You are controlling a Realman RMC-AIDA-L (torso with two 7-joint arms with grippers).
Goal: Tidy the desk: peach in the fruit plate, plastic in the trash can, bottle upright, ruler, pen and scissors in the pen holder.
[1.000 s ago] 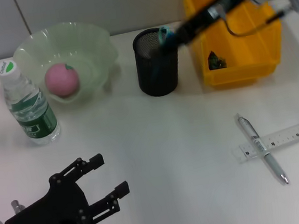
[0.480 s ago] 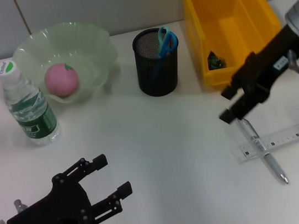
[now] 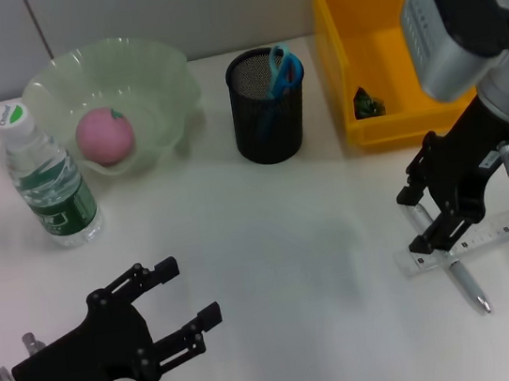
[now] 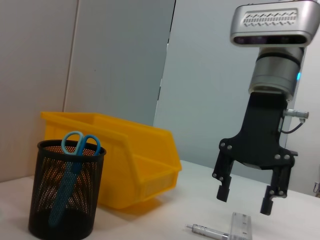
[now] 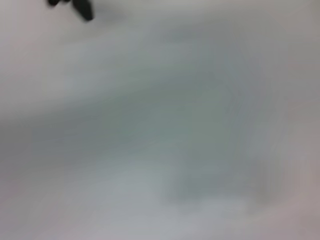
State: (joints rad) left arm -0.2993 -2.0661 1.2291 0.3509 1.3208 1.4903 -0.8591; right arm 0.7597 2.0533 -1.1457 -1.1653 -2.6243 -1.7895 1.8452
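The left gripper (image 3: 179, 296) hung low over the white tabletop (image 3: 284, 262), the nearest thing of all, far in front of the pen holder (image 3: 266, 105). Its black fingers (image 3: 163, 266) were spread apart and held nothing.

The right gripper (image 3: 421, 217) was to the right of the pen holder and nearer. It pointed down, with its fingers (image 4: 222, 191) spread wide over the pen (image 3: 445, 253) and the ruler (image 3: 476, 238). The pen was thin, round and silver. It lay across the flat, see-through ruler, making a cross.

The pen holder was a round black cup made of wire mesh. Blue-handled scissors (image 3: 280, 68) stood inside it.

Left of the pen holder stood a clear plastic bottle (image 3: 46, 181), upright, with a white cap and a green label. Just behind the bottle sat the fruit plate (image 3: 167, 75), pale green and wavy at the rim. A round pink peach (image 3: 104, 135) lay in it.

Right of the pen holder was the trash can (image 3: 388, 129), a yellow plastic box. A small dark scrap (image 3: 366, 104) lay on its floor.
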